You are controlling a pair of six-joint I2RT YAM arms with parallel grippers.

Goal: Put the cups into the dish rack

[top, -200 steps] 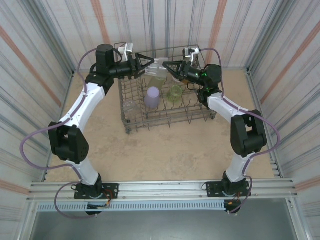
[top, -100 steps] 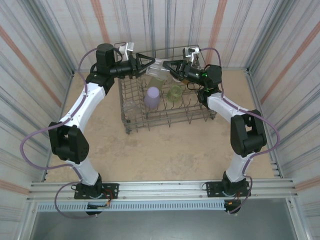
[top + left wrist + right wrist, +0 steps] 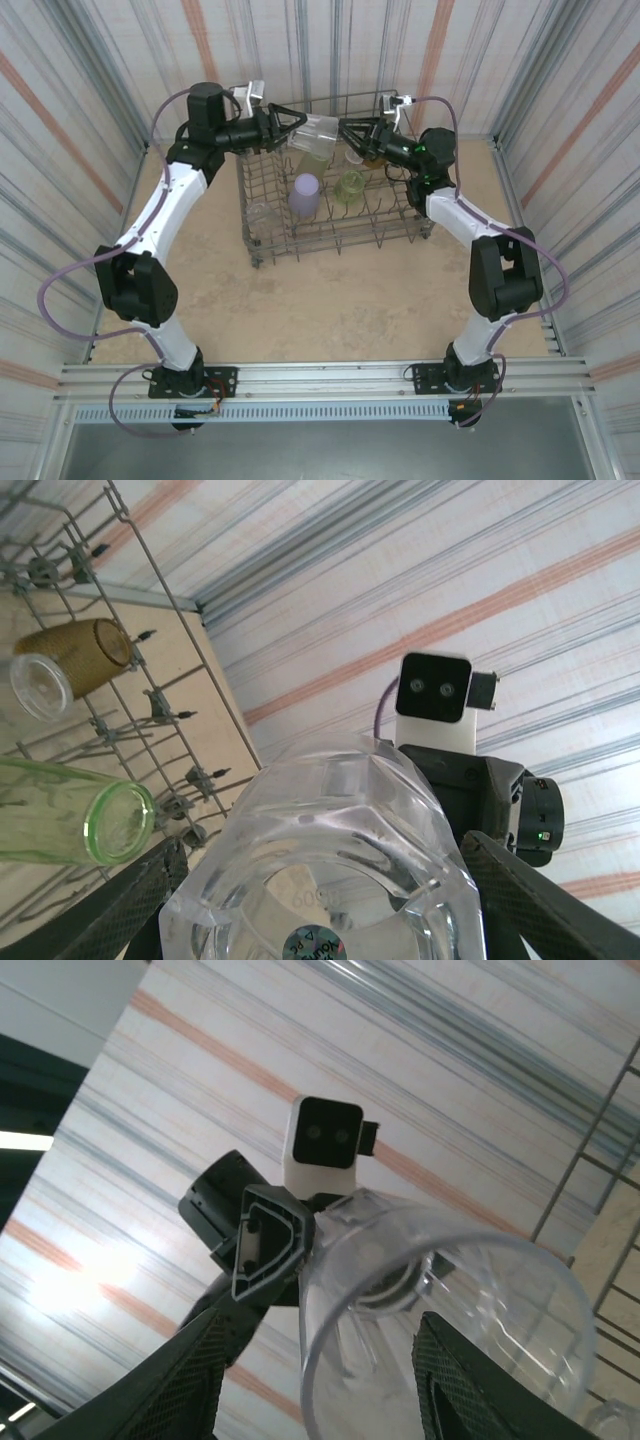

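Over the last second the right gripper [image 3: 347, 131] has spread its jaws and its arm has shifted slightly sideways over the dish rack [image 3: 385, 215]. It now stands released, with its fingers flanking the rim of a clear cup [image 3: 318, 136] without pinching it. The left gripper [image 3: 299, 124] grasps that cup above the rack's far edge, on its side in the air, base toward the left wrist and mouth toward the right one. Down in the rack a lavender cup [image 3: 304, 193] stands near the middle with a yellow-green cup [image 3: 351, 185] just to its right, and an amber cup [image 3: 85, 650] lies among the tines [image 3: 160, 710] at the far side.

The step in hand looks like a handover just finishing. To do it well, the right gripper should back straight off along the cup's axis, so that neither finger clips the rim and twists the cup in the left's hold. That hold sits near the base of a slick, tapered tumbler. I would keep it firm, turn the wrist slowly until the mouth faces down, then lower the cup over a free row of tines rather than drop it.

As for writing, a small round sticker [image 3: 318, 945] on the cup's base carries print — cut by the frame edge and too small to read.
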